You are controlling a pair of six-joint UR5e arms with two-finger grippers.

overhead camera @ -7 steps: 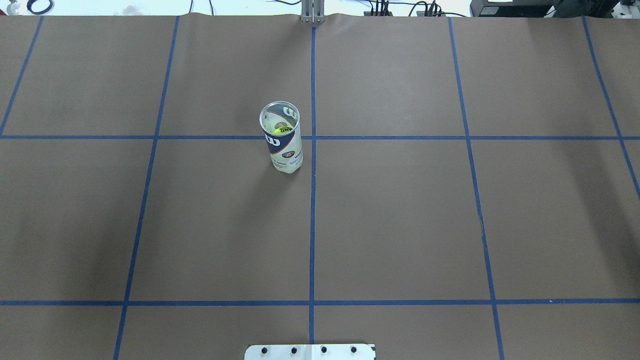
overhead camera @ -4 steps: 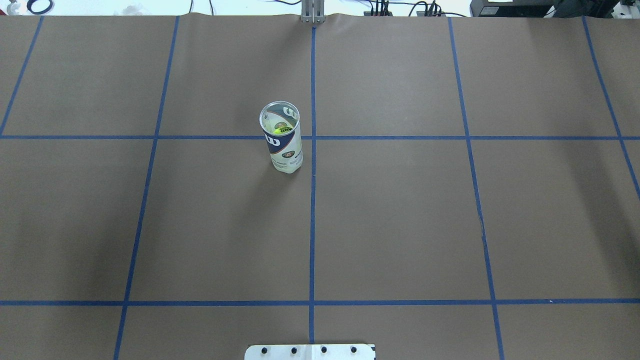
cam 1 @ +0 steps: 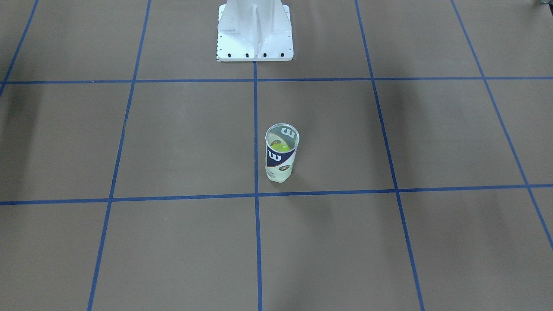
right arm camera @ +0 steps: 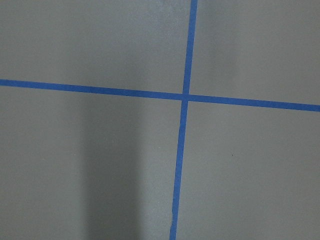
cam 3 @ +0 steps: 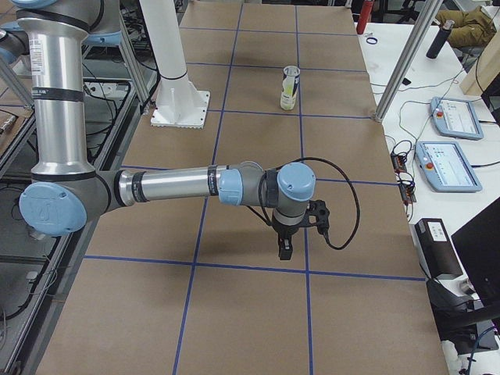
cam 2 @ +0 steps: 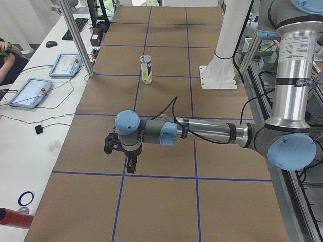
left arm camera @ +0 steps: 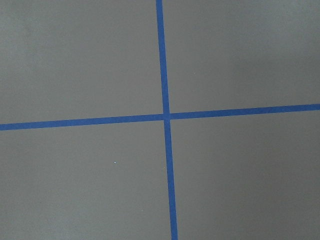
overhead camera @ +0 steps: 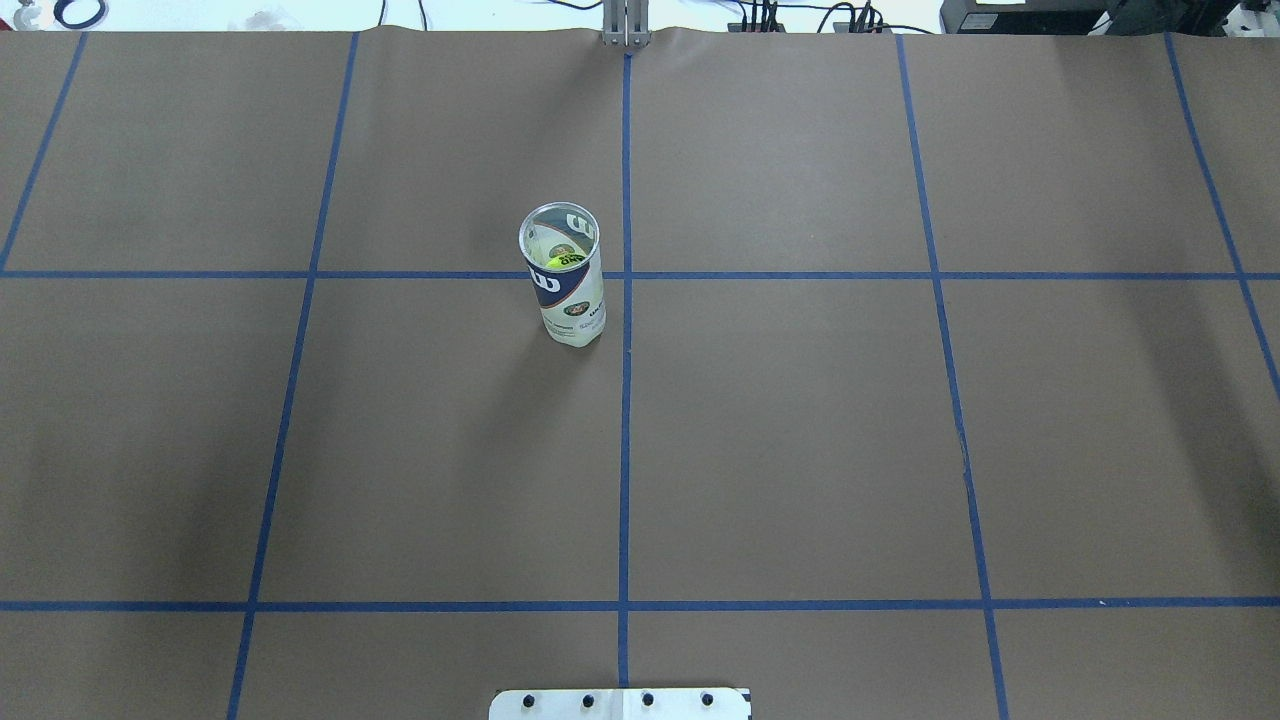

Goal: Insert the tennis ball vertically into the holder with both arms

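Only the side views show the left gripper (cam 2: 130, 169) and right gripper (cam 3: 284, 250), both far from the tube (overhead camera: 568, 290). I cannot tell if they are open, but both are holding nothing. The tube stands straight up on the brown table (overhead camera: 800, 450), beside the middle line, mouth up. It is clear, with a blue-and-white label and a yellow ball (overhead camera: 553, 262) inside.

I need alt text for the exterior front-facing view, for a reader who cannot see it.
A clear tennis-ball tube stands upright near the middle of a brown table marked with a blue tape grid, a yellow-green ball inside it. The white robot base sits at the top edge.
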